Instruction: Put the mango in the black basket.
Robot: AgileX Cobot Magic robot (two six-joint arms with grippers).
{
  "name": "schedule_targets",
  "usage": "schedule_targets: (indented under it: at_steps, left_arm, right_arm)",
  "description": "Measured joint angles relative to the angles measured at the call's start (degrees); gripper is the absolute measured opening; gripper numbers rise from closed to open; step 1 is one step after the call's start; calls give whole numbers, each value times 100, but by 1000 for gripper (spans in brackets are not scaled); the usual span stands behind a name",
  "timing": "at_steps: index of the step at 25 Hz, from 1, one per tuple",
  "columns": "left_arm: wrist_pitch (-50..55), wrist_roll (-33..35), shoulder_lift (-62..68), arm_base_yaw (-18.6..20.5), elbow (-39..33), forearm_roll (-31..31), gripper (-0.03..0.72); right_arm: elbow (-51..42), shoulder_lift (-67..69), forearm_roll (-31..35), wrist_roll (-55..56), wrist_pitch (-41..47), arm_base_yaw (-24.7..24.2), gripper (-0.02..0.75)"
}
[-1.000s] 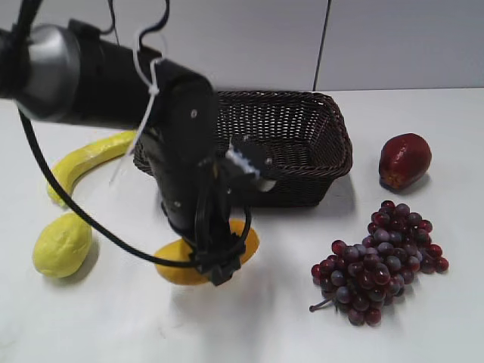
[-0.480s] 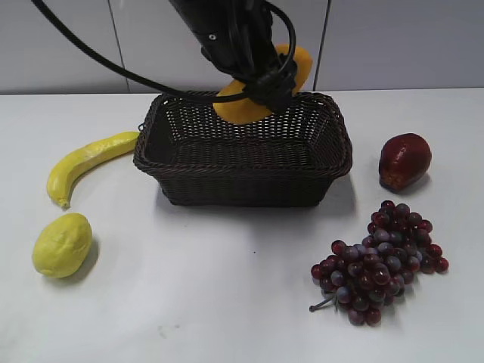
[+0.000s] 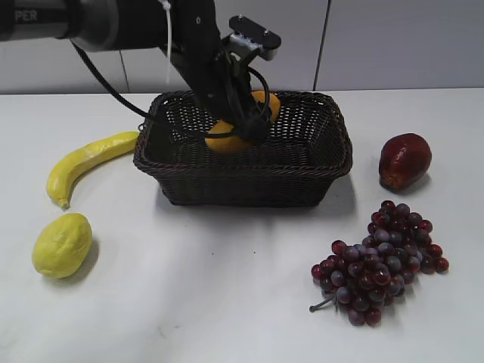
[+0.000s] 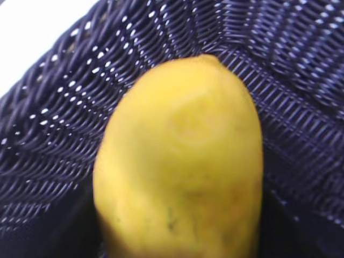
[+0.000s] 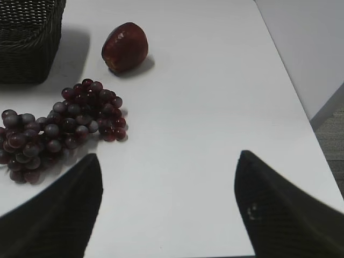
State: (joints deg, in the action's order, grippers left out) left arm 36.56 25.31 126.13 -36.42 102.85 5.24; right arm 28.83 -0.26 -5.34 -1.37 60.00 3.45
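holding mango (image 3: 231, 136) inside black basket (image 3: 302, 170), seemingly

**Colours and weave on the white worktop**

The mango (image 3: 227, 140) is orange-yellow, with faint dark specks on its skin in the left wrist view (image 4: 180, 161). The basket (image 3: 242, 178) at upper centre is dark brown-black wicker in a tight woven pattern with a braided rim. At the left, the banana (image 3: 83, 162) is yellow and the lemon-like fruit (image 3: 62, 243) paler greenish-yellow. At the right sit a deep red fruit (image 3: 404, 159) and dark purple-red grapes (image 3: 378, 261). The worktop (image 3: 227, 302) is plain white; the right fingers (image 5: 279, 215) are black.
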Motion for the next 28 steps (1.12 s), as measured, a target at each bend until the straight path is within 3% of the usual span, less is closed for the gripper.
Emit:
schedule_targets:
  at_steps: [3, 6, 11, 22, 28]
  left_arm:
    - [-112, 0, 188, 11, 0, 29, 569]
    - [-123, 0, 278, 11, 0, 120, 652]
    - [-79, 0, 237, 11, 6, 146, 689]
    - [1371, -419, -1649, 76, 59, -524, 655]
    - [2546, -1019, -2510, 793, 106, -988, 605]
  right_arm:
    - [0, 0, 0, 0, 0, 0, 589]
    - [0, 0, 0, 0, 0, 0, 589]
    - [0, 0, 0, 0, 0, 0, 589]
    - [0, 0, 0, 0, 0, 0, 589]
    - [0, 0, 0, 0, 0, 0, 589]
